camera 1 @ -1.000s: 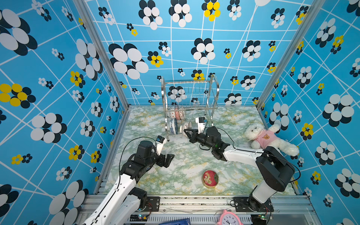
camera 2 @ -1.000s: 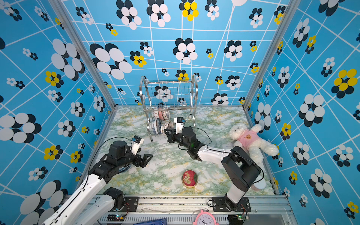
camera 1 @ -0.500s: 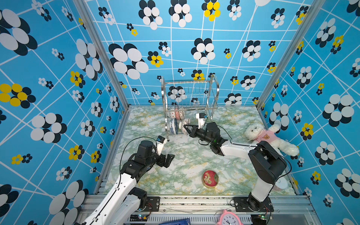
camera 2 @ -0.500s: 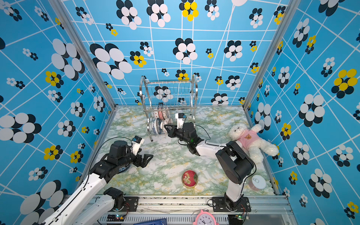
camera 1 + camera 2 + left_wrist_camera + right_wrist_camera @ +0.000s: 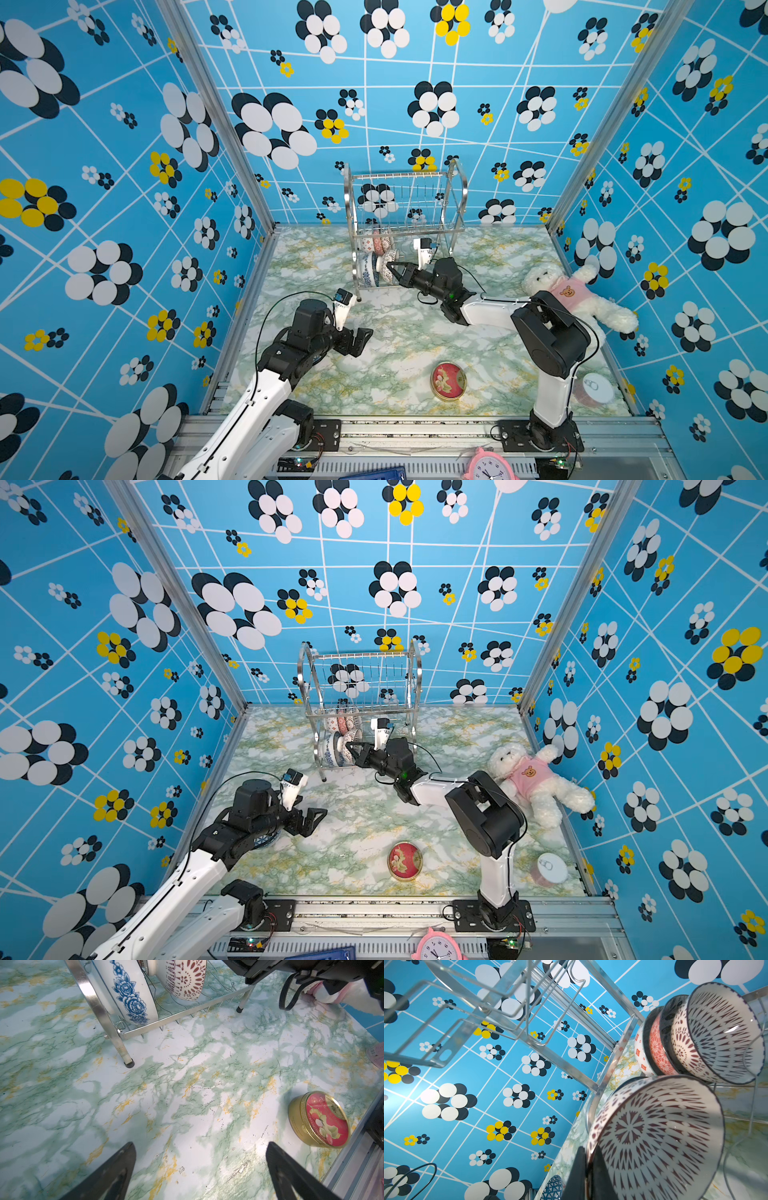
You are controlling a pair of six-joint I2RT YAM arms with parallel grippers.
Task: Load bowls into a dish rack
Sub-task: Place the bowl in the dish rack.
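Right fingers are clamped on the rim of the maroon-petal bowl. Bowl is stood on edge inside the bottom tier of the dish rack. Rack sits at the far edge of the bench, mid-width. Rim pinch makes sense: the thin edge fits closed fingers, and an on-edge bowl drops between the wavy wires instead of lying across them.

Held bowl is just beside the blue floral bowl, racked at the rack's end toward the left edge. Can't tell if the held one bears on the wires yet. Behind them is a back row, looks like 3 bowls, all on edge and nested close, so they pack tight.

Left fingers are wide apart with nothing between them, over bare bench toward the front-left corner. Reads as parked clear of the right arm. A blue-and-white rim peeks from under that arm, probably 1 more bowl, mostly hidden.

Red tin is near the front edge and the teddy at the right edge. Neither is in play.

My guess: placement nearly done. Next is release, then back straight out without clipping neighbours.
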